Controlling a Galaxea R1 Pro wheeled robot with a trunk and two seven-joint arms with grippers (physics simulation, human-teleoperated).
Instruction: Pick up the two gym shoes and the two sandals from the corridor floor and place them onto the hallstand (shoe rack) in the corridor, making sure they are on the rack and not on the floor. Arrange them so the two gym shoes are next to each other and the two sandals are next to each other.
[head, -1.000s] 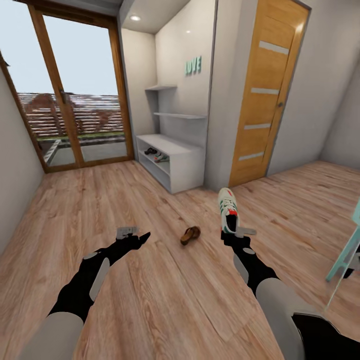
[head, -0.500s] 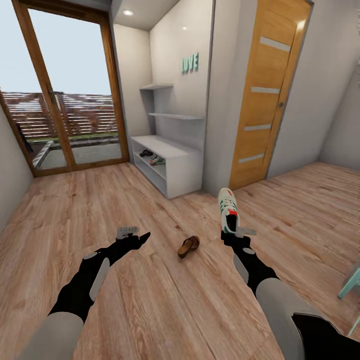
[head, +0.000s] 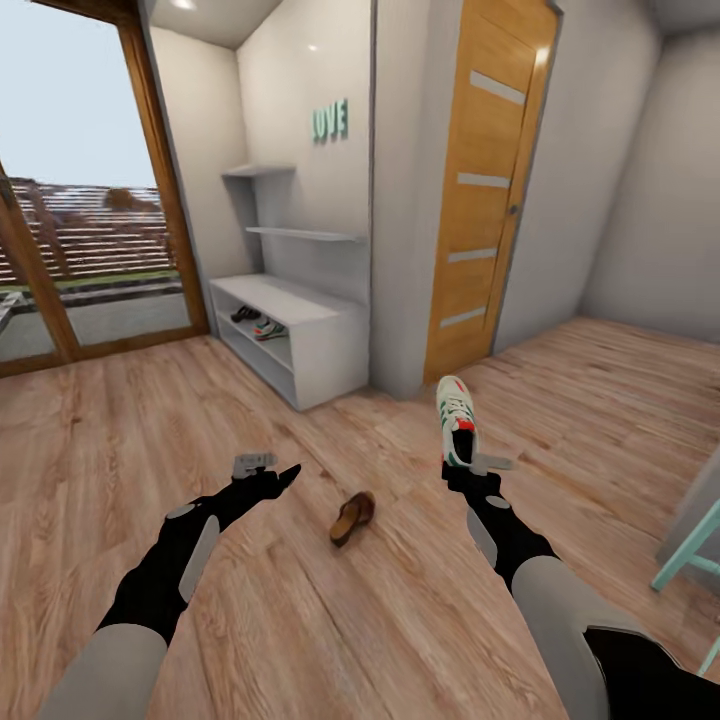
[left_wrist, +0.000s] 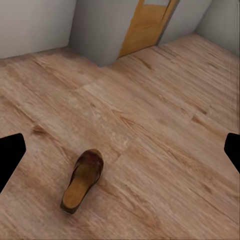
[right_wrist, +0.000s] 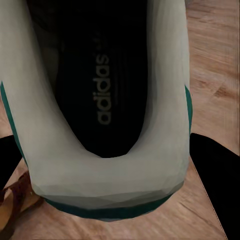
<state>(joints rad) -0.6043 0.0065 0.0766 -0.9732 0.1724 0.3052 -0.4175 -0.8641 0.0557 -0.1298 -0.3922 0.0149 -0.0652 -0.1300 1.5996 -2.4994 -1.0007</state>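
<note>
My right gripper (head: 468, 464) is shut on the heel of a white gym shoe (head: 456, 415) with green stripes, held off the floor with its toe pointing away. Its dark insole (right_wrist: 102, 90) sits between the fingers in the right wrist view. One brown sandal (head: 352, 517) lies on the corridor floor (head: 330, 620) between my arms, also visible as the sandal (left_wrist: 84, 180) below the left gripper (left_wrist: 121, 152). My left gripper (head: 272, 468) is open and holds nothing. The hallstand (head: 330, 345) stands ahead to the left, with a dark sandal (head: 245, 314) and a gym shoe (head: 268, 328) on the tier just under its bench top.
An orange wooden door (head: 480, 190) stands right of the hallstand's wall corner (head: 395, 220). A glass patio door (head: 70, 240) is at the left. A teal chair leg (head: 690, 555) shows at the right edge. Open floor stretches between me and the hallstand.
The whole view has swung to the right, so hallstand, door and floor sandal sit further left in the picture. Both arms keep the same pose and the right one still holds the shoe.
</note>
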